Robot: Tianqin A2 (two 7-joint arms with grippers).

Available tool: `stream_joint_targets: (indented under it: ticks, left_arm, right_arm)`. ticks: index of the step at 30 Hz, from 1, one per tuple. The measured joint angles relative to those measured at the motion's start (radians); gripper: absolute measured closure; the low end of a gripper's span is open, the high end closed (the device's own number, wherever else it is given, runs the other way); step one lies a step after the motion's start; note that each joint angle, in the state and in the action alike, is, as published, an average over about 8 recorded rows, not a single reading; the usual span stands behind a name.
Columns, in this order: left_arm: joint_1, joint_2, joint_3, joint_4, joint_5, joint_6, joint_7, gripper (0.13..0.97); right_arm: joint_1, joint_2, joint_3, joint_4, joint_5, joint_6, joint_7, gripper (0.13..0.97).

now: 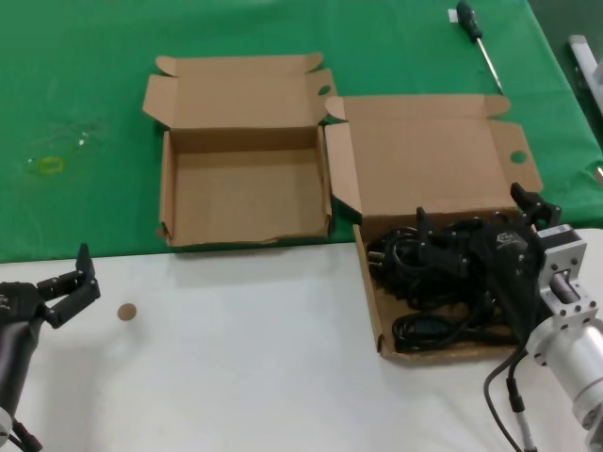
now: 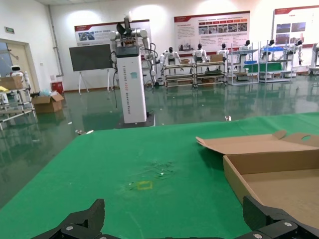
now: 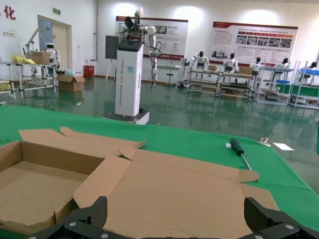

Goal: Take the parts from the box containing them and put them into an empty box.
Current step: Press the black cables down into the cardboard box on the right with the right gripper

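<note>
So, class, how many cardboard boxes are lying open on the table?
2. The empty box lies on the green cloth, toward the left. The box of cords sits just right of it, nearer the robot, with its lid folded back. None seems hidden.

Open-topped boxes (image 1: 247, 193), lids folded back behind.

Both boxes, the smaller one (image 1: 243, 151) at upper centre of the frame and the wider one (image 1: 429, 169) to its right, are of matt brown cardboard, plain and unprinted. The power cords (image 1: 435, 273) look like black rubber with a slight shine. The worktop (image 1: 236, 367) is smooth white in front, covered behind by matt green cloth (image 1: 75, 113).
</note>
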Motion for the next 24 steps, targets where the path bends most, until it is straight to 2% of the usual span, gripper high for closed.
stream_joint_targets:
  ticks: [13,24]
  left_arm:
    - [0.000,0.000,0.000,0.000,0.000,0.000,0.000,0.149]
    - [0.000,0.000,0.000,0.000,0.000,0.000,0.000,0.277]
  right_arm:
    - [0.000,0.000,0.000,0.000,0.000,0.000,0.000,0.129]
    - [0.005,0.057,-0.058,0.000,0.035,0.052,0.016,0.129]
